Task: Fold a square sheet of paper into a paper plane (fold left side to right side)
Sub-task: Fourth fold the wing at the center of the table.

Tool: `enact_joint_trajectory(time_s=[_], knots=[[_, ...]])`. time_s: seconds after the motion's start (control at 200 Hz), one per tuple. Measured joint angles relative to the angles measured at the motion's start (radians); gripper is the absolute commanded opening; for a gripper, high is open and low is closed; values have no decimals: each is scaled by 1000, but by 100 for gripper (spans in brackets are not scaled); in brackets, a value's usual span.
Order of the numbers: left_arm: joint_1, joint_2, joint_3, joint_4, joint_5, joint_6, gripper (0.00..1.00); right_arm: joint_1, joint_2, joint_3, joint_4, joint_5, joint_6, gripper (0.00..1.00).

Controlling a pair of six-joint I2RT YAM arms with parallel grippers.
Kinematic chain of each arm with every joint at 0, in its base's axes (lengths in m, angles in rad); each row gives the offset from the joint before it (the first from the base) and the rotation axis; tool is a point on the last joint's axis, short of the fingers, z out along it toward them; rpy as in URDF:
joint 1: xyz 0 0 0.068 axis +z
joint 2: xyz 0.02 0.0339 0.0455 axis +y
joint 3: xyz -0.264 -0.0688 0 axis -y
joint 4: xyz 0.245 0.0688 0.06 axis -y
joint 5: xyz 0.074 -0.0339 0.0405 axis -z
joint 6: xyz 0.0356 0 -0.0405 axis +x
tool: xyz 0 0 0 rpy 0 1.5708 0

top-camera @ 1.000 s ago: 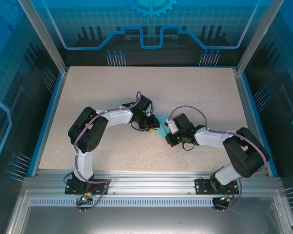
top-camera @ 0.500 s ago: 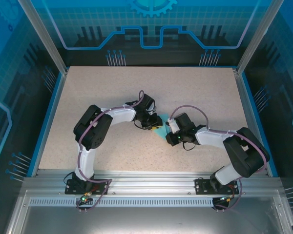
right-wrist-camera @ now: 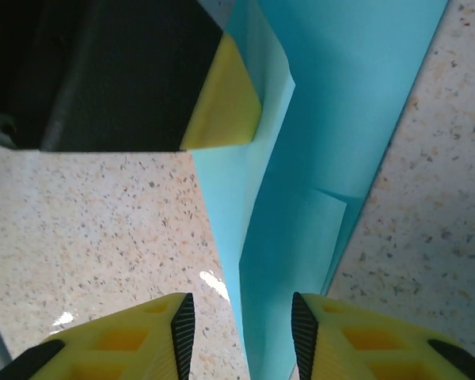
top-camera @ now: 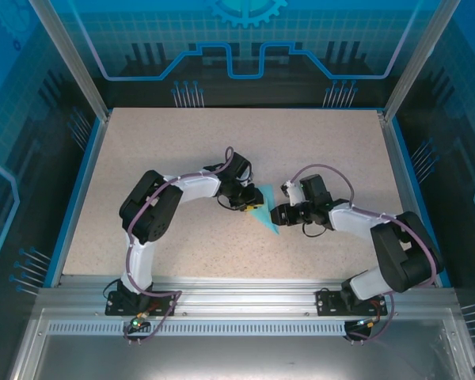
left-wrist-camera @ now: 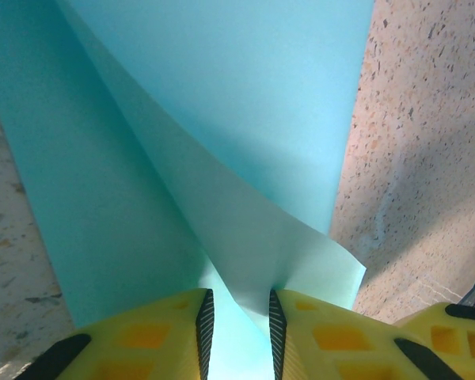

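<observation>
Your paper plane (left-wrist-camera: 222, 134): thin light-blue paper, matt, smooth, softly creased | your table (top-camera: 317, 150): speckled beige stone-look top, faint sheen near the paper | your left gripper (left-wrist-camera: 237, 336) and right gripper (right-wrist-camera: 239, 332): yellow moulded plastic fingers, black ribbed rubbery pads | near rail (top-camera: 237, 297): brushed aluminium.

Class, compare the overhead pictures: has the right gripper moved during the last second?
Yes. The right gripper has risen slightly, still at the paper, jaws now open.
</observation>
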Motion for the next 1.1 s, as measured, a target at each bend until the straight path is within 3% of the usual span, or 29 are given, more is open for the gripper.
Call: enact_joint_trajectory(time_s=[0.36, 0.715, 1.101], knots=[[-2, 0, 0, 0, 0, 0, 29, -14, 169, 88, 48, -118, 53, 30], [-3, 0, 0, 0, 0, 0, 29, -17, 191, 102, 46, -125, 64, 5], [-3, 0, 0, 0, 0, 0, 29, -59, 191, 105, 21, -119, 66, 3]])
